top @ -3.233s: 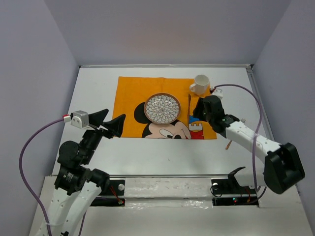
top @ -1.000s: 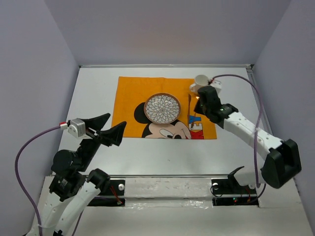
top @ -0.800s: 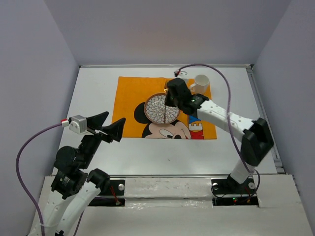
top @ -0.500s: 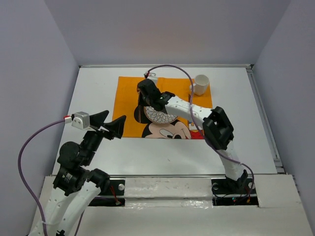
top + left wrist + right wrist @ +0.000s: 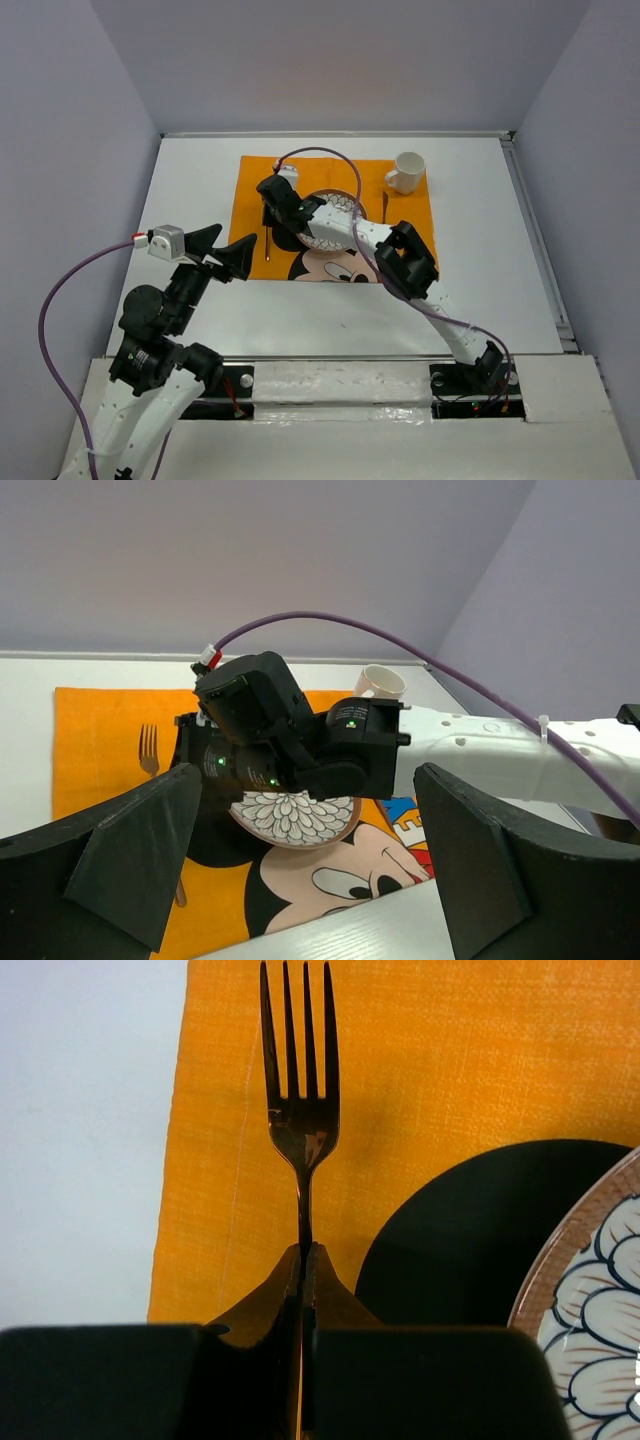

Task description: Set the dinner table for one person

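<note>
Top external view: the white dinner table (image 5: 480,290) spans the whole floor of the cell, with the orange Mickey Mouse cloth (image 5: 250,178) lying on its far middle. The right claw (image 5: 303,1256) reaches across to the cloth's left part, its jaws pinched tight on the handle of a dark fork (image 5: 300,1130). The tines point to the far side, just left of the patterned plate (image 5: 341,207); whether the fork touches the cloth I cannot tell. A white mug (image 5: 407,172) stands at the cloth's far right corner, a knife (image 5: 384,208) right of the plate. The left claw (image 5: 236,233) hangs over the near left of the table, jaws spread wide and holding nothing.
</note>
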Available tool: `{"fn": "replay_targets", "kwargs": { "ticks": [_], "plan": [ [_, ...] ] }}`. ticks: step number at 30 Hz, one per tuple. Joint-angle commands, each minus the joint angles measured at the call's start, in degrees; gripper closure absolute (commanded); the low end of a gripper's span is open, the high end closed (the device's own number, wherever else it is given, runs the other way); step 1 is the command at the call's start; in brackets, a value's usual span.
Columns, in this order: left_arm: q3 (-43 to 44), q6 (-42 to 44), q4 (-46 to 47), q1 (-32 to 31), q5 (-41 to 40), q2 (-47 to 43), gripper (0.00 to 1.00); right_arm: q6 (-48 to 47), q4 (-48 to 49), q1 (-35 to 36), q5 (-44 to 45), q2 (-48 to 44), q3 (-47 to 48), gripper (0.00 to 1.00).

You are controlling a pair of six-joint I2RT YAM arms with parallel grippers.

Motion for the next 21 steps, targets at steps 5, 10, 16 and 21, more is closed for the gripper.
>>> {"fn": "replay_targets", "kwargs": {
  "ticks": [5,10,16,21],
  "plan": [
    [0.99,0.33,2.81,0.13,0.64,0.47,0.01,2.33,-0.62,-0.09,2.63,2.65,4.64,1.00],
    [0.99,0.33,2.90,0.13,0.82,0.73,0.01,4.26,-0.89,-0.09,3.33,3.71,4.64,1.00],
    [0.99,0.33,3.08,-0.05,0.82,1.17,0.01,4.80,-1.24,-0.62,4.56,4.23,4.64,1.00],
    [0.91,0.15,3.25,-0.31,0.82,1.61,0.01,4.80,-1.24,-0.62,5.00,4.50,5.08,0.82]
  ]
}}
